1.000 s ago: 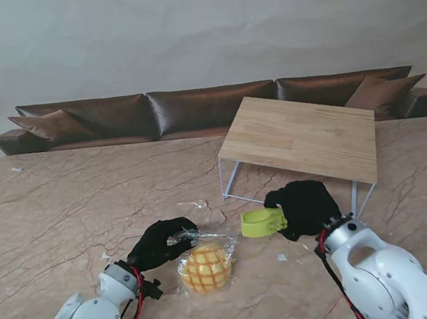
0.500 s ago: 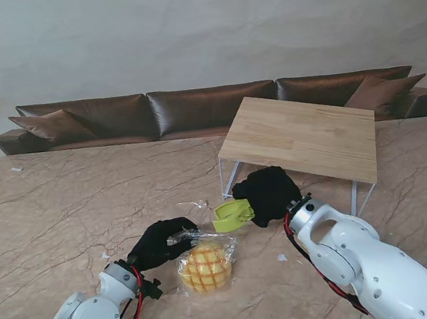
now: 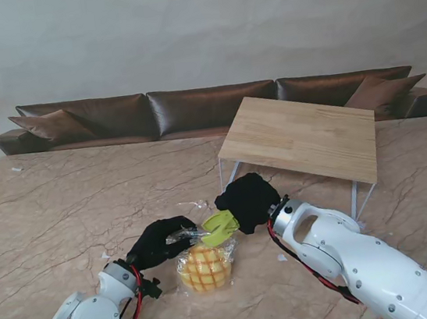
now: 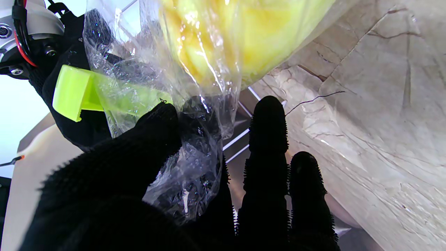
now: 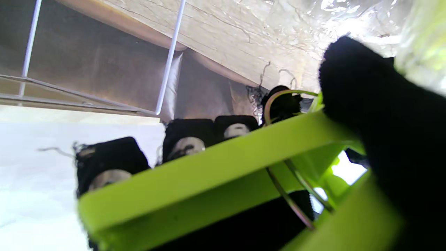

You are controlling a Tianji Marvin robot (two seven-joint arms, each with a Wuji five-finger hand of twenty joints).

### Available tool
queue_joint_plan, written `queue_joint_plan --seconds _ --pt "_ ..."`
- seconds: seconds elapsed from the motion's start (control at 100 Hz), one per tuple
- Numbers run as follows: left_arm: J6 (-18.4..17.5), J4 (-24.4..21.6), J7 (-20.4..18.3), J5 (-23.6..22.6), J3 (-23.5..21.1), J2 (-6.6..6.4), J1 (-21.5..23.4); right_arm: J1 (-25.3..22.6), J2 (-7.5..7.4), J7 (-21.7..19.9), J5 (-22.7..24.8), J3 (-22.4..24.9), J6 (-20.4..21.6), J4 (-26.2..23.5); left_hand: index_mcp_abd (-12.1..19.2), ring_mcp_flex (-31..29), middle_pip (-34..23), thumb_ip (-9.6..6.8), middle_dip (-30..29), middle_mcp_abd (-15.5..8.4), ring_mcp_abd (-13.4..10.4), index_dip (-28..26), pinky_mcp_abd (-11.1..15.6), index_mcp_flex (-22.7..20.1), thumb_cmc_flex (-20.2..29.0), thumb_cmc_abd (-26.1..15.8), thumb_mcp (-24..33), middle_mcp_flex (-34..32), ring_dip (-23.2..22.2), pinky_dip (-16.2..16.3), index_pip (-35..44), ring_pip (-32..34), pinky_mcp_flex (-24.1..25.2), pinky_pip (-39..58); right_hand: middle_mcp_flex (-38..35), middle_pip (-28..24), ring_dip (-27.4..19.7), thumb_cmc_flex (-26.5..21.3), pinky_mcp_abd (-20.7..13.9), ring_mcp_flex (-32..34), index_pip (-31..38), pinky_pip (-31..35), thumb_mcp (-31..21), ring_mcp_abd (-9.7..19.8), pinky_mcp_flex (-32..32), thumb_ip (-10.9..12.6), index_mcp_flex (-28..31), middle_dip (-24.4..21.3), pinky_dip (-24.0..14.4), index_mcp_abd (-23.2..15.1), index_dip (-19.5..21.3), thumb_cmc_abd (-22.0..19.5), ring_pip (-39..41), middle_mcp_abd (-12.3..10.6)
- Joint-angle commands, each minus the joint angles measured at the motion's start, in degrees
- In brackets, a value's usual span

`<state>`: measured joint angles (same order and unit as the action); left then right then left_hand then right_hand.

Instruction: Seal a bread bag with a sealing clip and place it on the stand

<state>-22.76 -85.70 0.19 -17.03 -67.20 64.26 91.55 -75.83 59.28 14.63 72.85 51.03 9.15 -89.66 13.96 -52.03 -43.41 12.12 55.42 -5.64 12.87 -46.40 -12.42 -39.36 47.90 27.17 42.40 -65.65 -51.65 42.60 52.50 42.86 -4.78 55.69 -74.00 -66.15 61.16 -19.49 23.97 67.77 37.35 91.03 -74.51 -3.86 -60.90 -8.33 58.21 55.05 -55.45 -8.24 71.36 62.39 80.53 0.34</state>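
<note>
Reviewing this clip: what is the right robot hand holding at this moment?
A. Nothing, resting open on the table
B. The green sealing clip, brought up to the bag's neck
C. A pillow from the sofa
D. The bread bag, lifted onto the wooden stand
B. The right robot hand grips the green sealing clip at the gathered neck of the bread bag, which the left robot hand pinches.

We see a plain pale wall [image 3: 195, 20], a long brown leather sofa [image 3: 207, 107] with cushions along the desk's [image 3: 69, 202] far edge, in soft even light.
</note>
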Motion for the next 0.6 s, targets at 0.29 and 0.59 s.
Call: queue_joint_plan --seconds 0.29,0.59 --pt "-0.4 0.4 0.1 0.3 0.5 0.3 0.1 4.0 -0.57 -0.9 2.9 -5.8 -0.7 2.1 4.8 -0.7 -1.7 -0.19 0.7 -5.1 -0.6 -4.0 -0.3 -2.4 1.7 -2.8 2.0 -1.3 -0.6 0.9 4.6 0.3 0.0 0.9 -8.9 -25.3 7.9 -12.0 -1.8 7.2 49.7 28.9 -4.4 3.2 -6.6 1.0 17.4 5.1 -6.2 -24.3 5.4 -5.0 25.3 0.5" --pt "-0.6 0.4 0.0 0.5 0.5 0.26 0.2 7.6 -0.99 0.6 6.3 -11.8 -5.2 3.5 4.7 -0.7 -1.9 -0.22 0.7 -5.2 -0.6 -4.5 -0.3 -2.4 1.8 -2.8 1.7 -1.3 -0.6 1.0 4.5 0.2 0.0 1.1 -8.8 -24.4 7.0 -9.8 -2.5 7.3 48.3 28.3 -4.6 4.2 -6.5 -0.1 17.0 5.5 -4.8 -26.4 6.4 -2.8 24.9 -1.3"
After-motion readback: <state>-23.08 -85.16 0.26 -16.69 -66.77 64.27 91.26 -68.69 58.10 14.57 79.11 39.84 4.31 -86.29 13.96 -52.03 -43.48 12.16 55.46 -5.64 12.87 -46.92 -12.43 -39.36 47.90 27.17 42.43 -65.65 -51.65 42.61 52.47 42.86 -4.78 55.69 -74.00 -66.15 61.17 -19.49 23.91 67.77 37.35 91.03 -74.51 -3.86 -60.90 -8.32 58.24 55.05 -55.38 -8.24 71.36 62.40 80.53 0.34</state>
